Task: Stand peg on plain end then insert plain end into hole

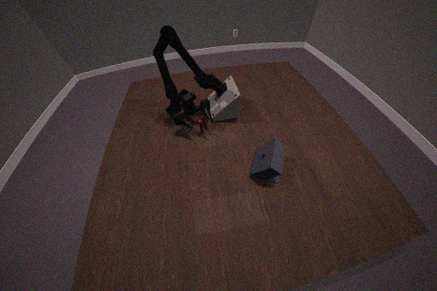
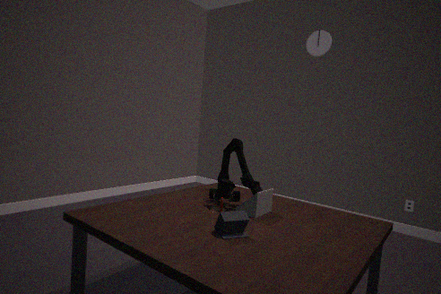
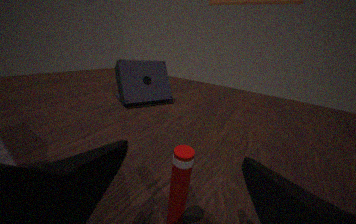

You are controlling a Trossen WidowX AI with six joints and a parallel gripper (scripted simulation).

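Note:
The red peg (image 3: 181, 185) (image 1: 200, 125) stands upright on the wooden table (image 1: 172, 208), with its white band near the top end and its plain end down. My gripper (image 3: 184, 154) is open; its two dark fingers stand wide apart on either side of the peg without touching it. The grey sloped panel (image 3: 132, 90) (image 1: 270, 165) (image 2: 231, 222) stands further out on the table, and the dark hole (image 3: 146, 79) (image 1: 262, 156) in its face is turned towards the gripper in the wrist view.
A wedge-shaped block with a white face (image 1: 226, 102) (image 2: 261, 203) stands close beside the arm's base, just behind the peg. The table's edges are far from the peg. The room is dim.

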